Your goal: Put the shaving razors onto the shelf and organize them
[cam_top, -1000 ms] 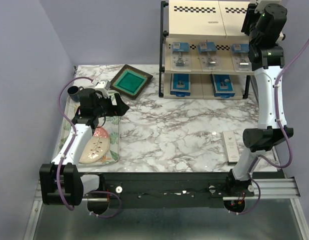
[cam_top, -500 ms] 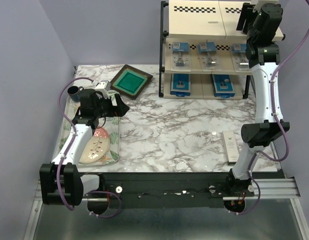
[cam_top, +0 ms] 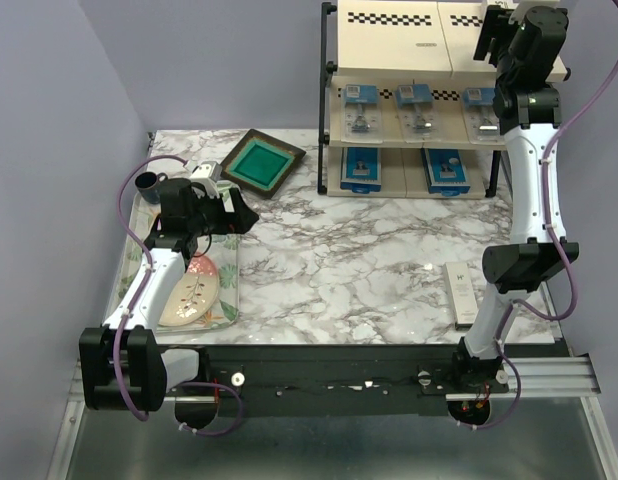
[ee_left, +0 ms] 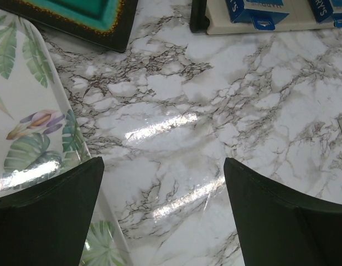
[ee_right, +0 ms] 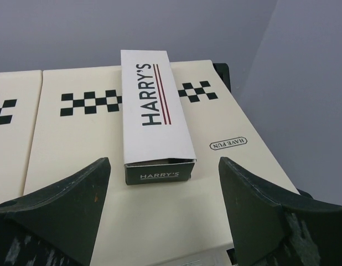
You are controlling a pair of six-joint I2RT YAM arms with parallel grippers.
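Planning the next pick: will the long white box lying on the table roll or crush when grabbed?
The long white box lies flat, so it probably won't roll. Looks like thin card: likely light and dentable.

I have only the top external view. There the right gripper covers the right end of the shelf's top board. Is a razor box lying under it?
Observer: Yes. The right wrist view shows a white HARRY'S box lying flat on the top board, across the checker strip.
Operator: Is the gripper holding it?
Observer: No. The right gripper is open, its jaws wide on both sides and clear of the box.
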